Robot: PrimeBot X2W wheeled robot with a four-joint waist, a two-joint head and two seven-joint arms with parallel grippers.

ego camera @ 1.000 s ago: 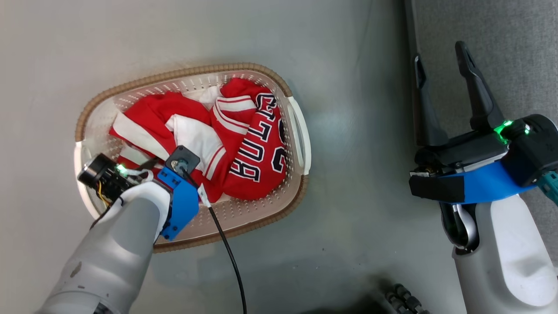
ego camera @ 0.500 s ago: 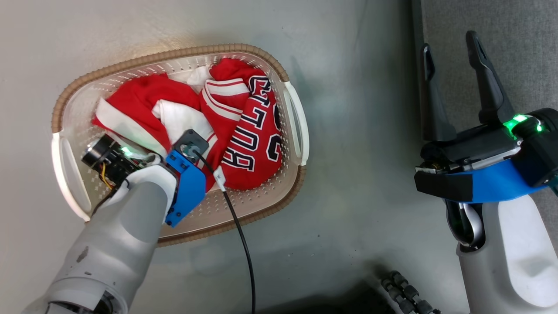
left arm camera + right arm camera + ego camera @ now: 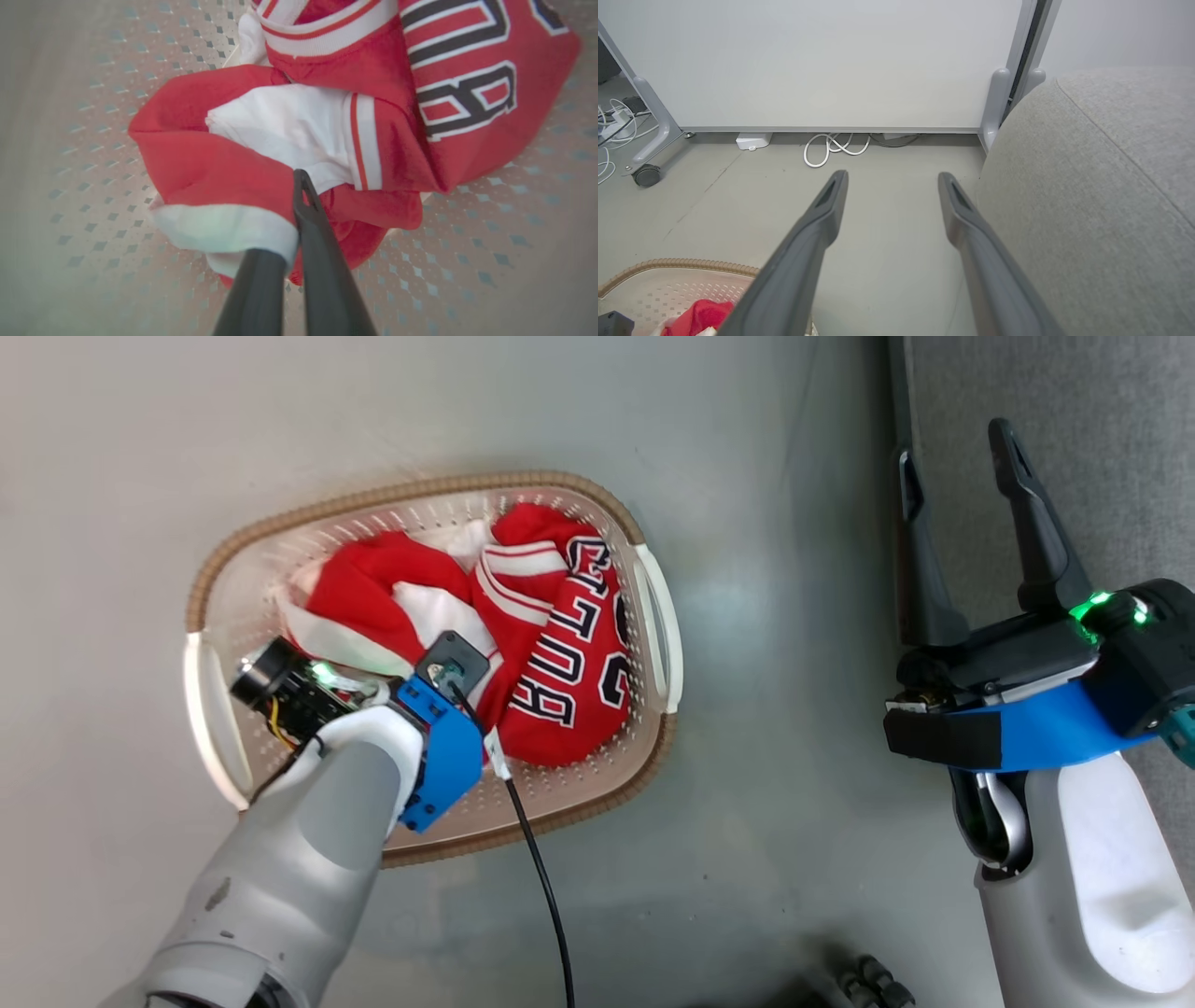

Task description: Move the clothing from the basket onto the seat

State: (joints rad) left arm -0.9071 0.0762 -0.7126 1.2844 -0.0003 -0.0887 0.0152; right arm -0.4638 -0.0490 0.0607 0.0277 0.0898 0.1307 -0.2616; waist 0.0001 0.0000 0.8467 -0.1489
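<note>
The basket (image 3: 420, 490) stands on the grey floor with the clothing in it. A plain red garment with white trim (image 3: 373, 583) lies on its left side. A red jersey with black-and-white lettering (image 3: 569, 663) lies on its right side. In the left wrist view my left gripper (image 3: 289, 210) is shut on the plain red garment (image 3: 210, 168) at its white-trimmed fold; one finger is under the cloth. My right gripper (image 3: 952, 457) hangs open and empty at the edge of the light grey seat (image 3: 1102, 429), well to the right of the basket.
A black cable (image 3: 541, 887) runs from my left wrist over the basket's near rim to the floor. In the right wrist view a white panel on casters (image 3: 831, 65) stands ahead, with white cords (image 3: 831, 149) on the floor at its foot.
My left gripper has gone from open to shut on the plain red garment, which is now bunched up. The head camera has shifted. The right gripper stays open.
</note>
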